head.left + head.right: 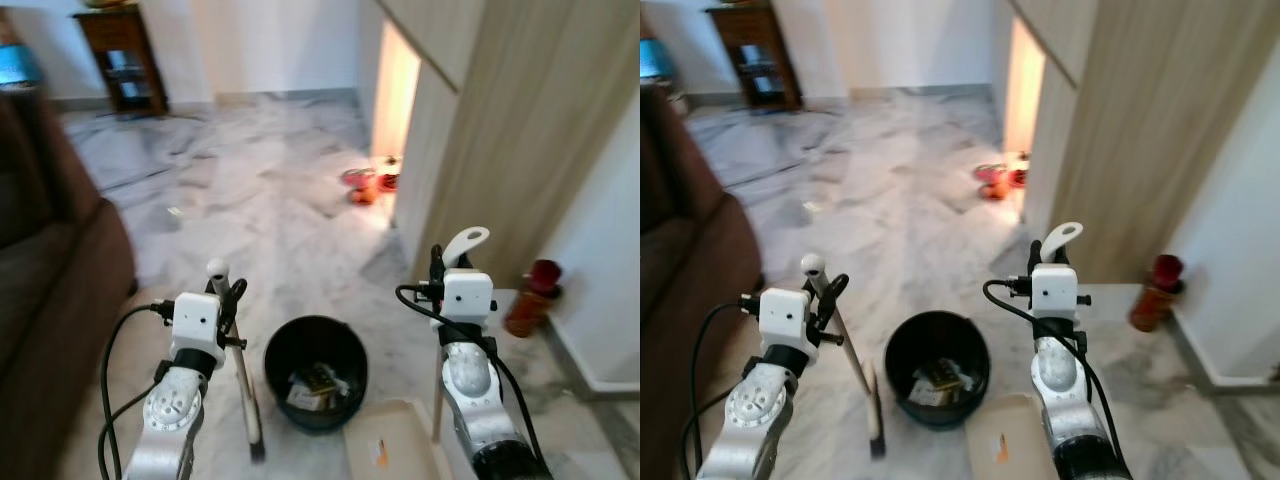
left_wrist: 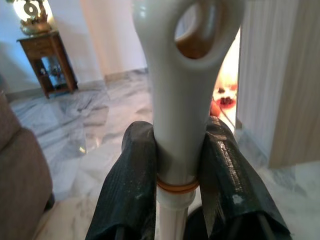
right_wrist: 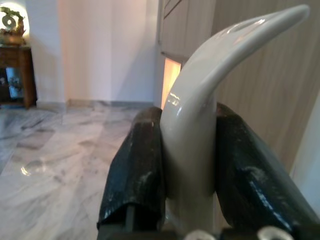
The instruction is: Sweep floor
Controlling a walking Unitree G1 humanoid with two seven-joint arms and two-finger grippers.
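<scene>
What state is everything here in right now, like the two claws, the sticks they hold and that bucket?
Left gripper: shut on the white broom handle, upright.
Right gripper: shut on the white curved dustpan handle, upright.
Round black bin: upright, open, scraps inside.
Cream dustpan tray: flat on floor, small orange bit on it.

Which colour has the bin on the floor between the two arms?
Black. The bin shows best in the left eye view.
</scene>
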